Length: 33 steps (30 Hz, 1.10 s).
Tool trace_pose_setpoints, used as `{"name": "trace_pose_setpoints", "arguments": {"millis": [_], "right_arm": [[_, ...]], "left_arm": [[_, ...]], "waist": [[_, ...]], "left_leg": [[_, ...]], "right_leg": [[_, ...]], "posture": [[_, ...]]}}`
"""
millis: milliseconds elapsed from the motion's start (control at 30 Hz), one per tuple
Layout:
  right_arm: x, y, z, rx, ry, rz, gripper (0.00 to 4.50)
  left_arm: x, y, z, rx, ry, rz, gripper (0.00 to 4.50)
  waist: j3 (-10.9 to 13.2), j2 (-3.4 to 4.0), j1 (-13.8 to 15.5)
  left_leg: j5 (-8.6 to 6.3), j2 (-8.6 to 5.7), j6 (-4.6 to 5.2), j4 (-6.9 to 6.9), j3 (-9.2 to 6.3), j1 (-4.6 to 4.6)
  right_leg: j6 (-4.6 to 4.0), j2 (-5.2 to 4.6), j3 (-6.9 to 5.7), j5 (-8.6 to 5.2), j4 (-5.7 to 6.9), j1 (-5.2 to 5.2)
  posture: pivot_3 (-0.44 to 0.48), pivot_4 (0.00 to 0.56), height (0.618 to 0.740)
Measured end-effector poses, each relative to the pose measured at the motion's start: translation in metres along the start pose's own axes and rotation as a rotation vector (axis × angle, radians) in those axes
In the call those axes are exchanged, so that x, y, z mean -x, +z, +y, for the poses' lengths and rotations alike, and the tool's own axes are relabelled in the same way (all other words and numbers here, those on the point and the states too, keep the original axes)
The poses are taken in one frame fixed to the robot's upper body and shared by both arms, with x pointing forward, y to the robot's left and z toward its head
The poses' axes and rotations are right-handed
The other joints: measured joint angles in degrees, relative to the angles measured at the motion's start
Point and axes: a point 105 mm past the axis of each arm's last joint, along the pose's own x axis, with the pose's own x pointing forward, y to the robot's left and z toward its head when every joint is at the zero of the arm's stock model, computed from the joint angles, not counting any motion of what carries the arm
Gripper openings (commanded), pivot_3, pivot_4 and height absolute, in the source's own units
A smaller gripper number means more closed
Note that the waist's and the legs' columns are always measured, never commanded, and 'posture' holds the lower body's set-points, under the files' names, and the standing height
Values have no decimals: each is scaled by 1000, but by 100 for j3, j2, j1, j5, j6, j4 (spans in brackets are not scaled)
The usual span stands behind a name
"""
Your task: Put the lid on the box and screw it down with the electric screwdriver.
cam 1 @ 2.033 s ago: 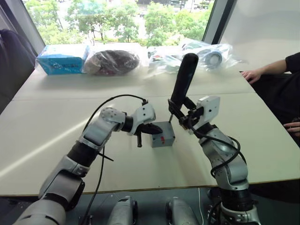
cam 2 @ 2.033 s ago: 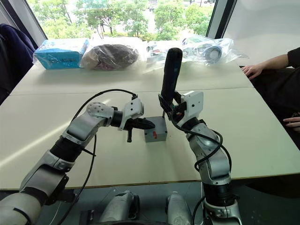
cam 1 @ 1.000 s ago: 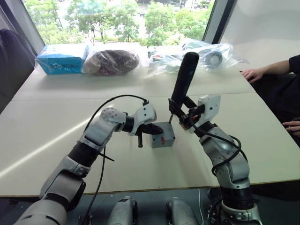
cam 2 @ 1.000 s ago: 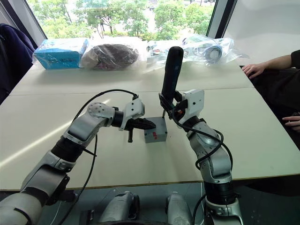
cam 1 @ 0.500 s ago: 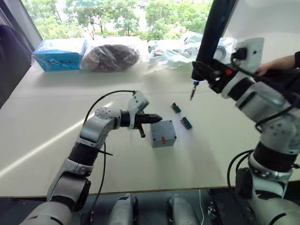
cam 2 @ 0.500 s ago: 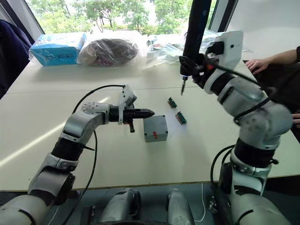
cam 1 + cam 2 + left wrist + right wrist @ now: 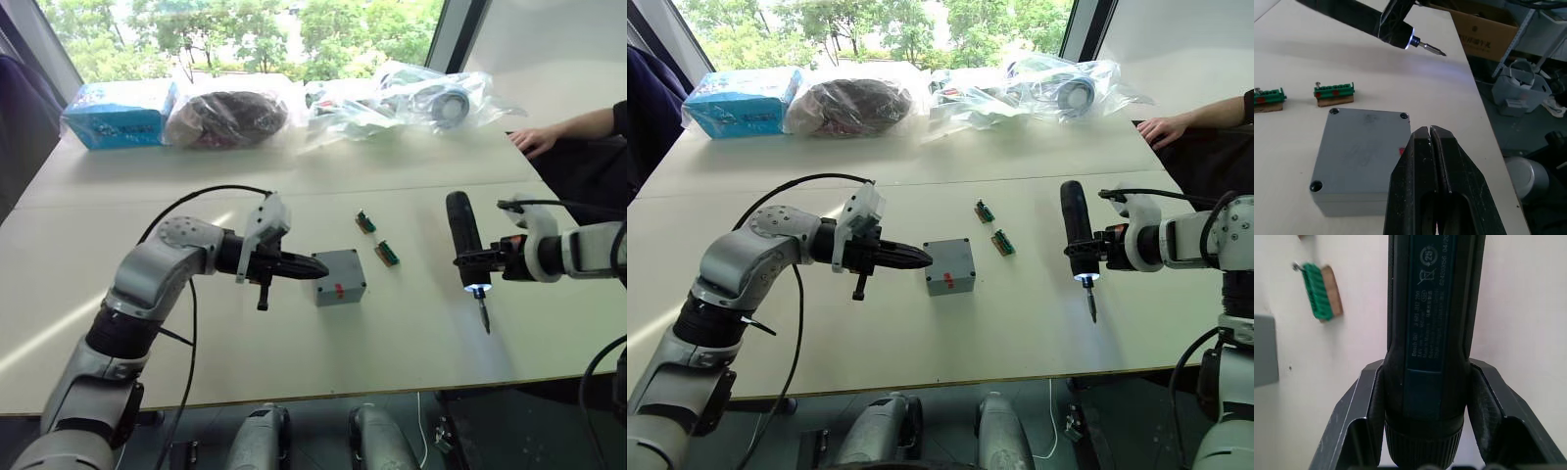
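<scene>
The grey box (image 7: 340, 284) stands mid-table with the grey lid (image 7: 1364, 147) seated on top, screw heads showing in its corners. My left gripper (image 7: 319, 266) is shut and empty, its tips at the box's left edge, over the lid in the left wrist view. Right of the box, my right gripper (image 7: 470, 260) is shut on the black electric screwdriver (image 7: 1074, 233). The tool hangs low over the table, its lit bit (image 7: 483, 317) pointing toward the front edge, well apart from the box.
Two small green terminal blocks (image 7: 377, 239) lie just behind and right of the box. Plastic bags and a blue pack (image 7: 118, 113) line the far edge. A person's hand (image 7: 534, 140) rests at the far right. Bare tabletop lies in front of the box.
My right arm has swung the screwdriver from high above the table down to the right, now low with its bit toward the front. The left gripper stays shut at the box.
</scene>
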Motion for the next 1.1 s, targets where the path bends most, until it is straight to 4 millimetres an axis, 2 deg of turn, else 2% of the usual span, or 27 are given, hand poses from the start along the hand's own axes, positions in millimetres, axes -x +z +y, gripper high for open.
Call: {"name": "trace_pose_setpoints", "arguments": {"millis": [100, 233, 300, 333, 433, 467, 700, 800, 933, 1033, 1100], "right_arm": [[-5, -3, -12, -39, -53, 54, 1787], [-10, -1, -18, -39, -76, 82, 1787], [-11, 0, -19, -13, -83, 87, 2789], [-12, 0, -20, 4, -85, 89, 3007], [-11, 3, -19, 39, -81, 89, 4180], [-11, 3, -19, 49, -80, 90, 4449], [-11, 8, -23, 129, -109, 46, 4449], [-4, 20, -3, 233, -39, -47, 4449], [22, 34, 24, 431, -13, -195, 4449], [28, 32, 34, 535, -27, -242, 4449], [23, 19, 51, 668, 3, -269, 4449]], "left_arm": [[-2, -3, -4, -2, 5, 1, 0], [-4, -10, -9, 12, 8, 8, 0], [-3, -13, -9, 20, 16, 12, 0], [-3, -15, -9, 25, 21, 17, 0], [-2, -16, -8, 22, 30, 23, 0], [-1, -16, -7, 17, 35, 24, 0], [3, -19, -4, 21, 66, 36, 0], [7, -20, 2, 39, 88, 26, 0], [15, -17, 19, 53, 144, 8, 0], [19, -20, 26, 51, 178, 11, 0], [21, -26, 36, 52, 236, 27, 0]], "waist": [[3, 1, 6], [4, -1, 10], [4, -1, 9], [4, -2, 9], [4, -3, 18], [4, -4, 23], [5, -4, 25], [6, -1, 22], [6, -2, 40], [5, -3, 32], [5, -3, 41]], "left_leg": [[0, 0, 0, -1, -1, -1], [0, 0, 0, 0, -2, -2], [0, 0, 0, 3, -3, -2], [0, 1, 0, 4, -4, -2], [0, 1, 0, 16, -8, -2], [0, 2, 0, 22, -10, -2], [-3, 1, 3, 50, -13, -15], [-3, 2, 3, 51, -15, -19], [-3, 6, 3, 55, -23, -24], [-3, 6, 3, 60, -21, -24], [-3, 6, 3, 61, -23, -25]], "right_leg": [[3, 2, 1, 2, 1, 0], [8, 4, 1, 4, 1, 0], [12, 6, 1, 6, 2, 0], [14, 7, 1, 7, 2, 0], [15, 10, 1, 8, 3, 7], [16, 10, 0, 8, 3, 11], [25, 9, 1, 13, 4, 15], [33, 11, 0, 18, 11, 7], [37, 16, -4, 20, 11, 6], [37, 15, -3, 20, 12, 7], [38, 16, -3, 21, 14, 7]], "posture": [[0, 150, 740], [0, 150, 740], [0, 150, 740], [0, 150, 740], [0, 150, 740], [0, 150, 740], [0, 150, 740], [0, 150, 740], [0, 150, 740], [0, 150, 740], [0, 150, 740]]}}
